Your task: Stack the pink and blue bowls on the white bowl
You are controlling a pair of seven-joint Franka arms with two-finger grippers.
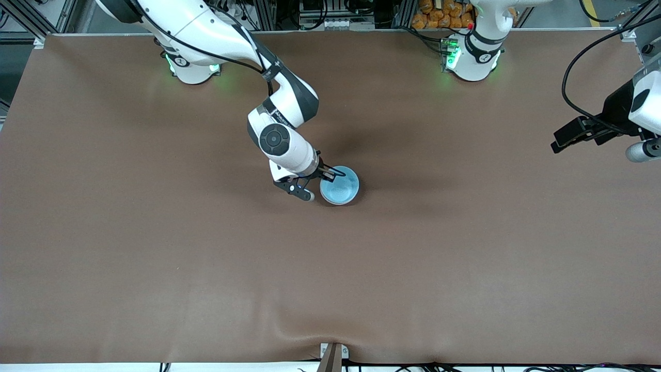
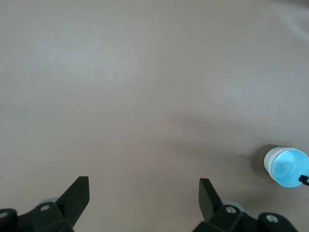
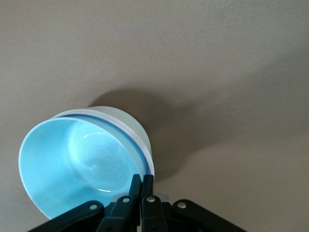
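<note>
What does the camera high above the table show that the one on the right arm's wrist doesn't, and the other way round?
Only the front view shows both arms, with the left tool waiting over the table's left-arm end.

Only the right wrist view shows the pale bowl under the blue bowl, and the right tool shut on the blue bowl's rim.

Both show the blue bowl, the brown table and the right tool at the bowl's rim.

Even overhead light, soft shadows
</note>
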